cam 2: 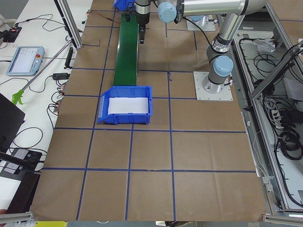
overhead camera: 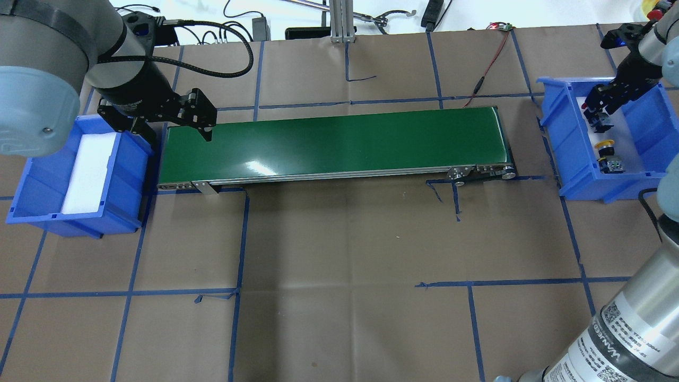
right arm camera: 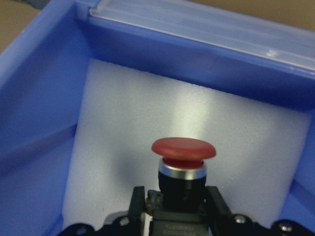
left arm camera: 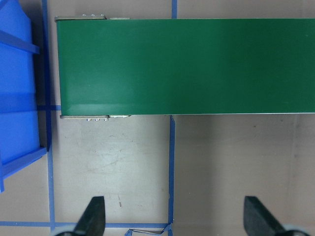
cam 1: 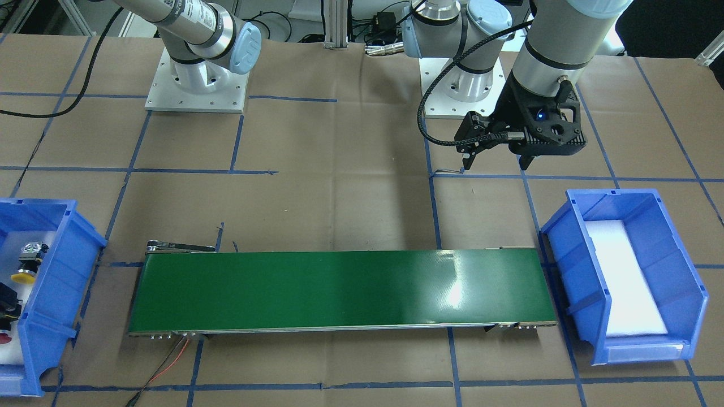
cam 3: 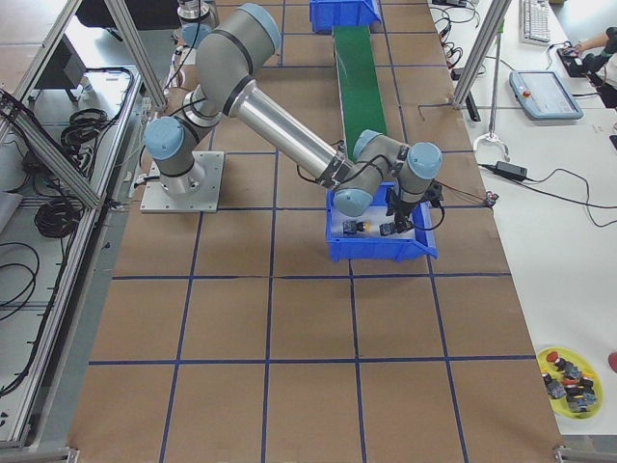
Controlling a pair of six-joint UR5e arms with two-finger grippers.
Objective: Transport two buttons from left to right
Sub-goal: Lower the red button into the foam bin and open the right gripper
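— Right pincer (right arm camera: pixel 176 200)?
— Letting go of the red mushroom-capped push-button (right arm camera: pixel 183 148), inside the blue plastic bin (right arm camera: pixel 34 98); the yellow-capped button (overhead camera: pixel 604 144) lies nearby on white foam (right arm camera: pixel 123 123).
— Left pincer (left arm camera: pixel 173 205)?
— Spread open beside the green conveyor belt (left arm camera: pixel 187 64).

Left claw (left arm camera: pixel 173 199) spread wide, pointing down; right claw (right arm camera: pixel 175 201) letting go of red button (right arm camera: pixel 183 147).

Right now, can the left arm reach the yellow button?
Probably not. The yellow button lies in the blue bin beyond the whole green belt; the left hand hovers open at its other end. The right hand, letting go of the red button, is in that bin.
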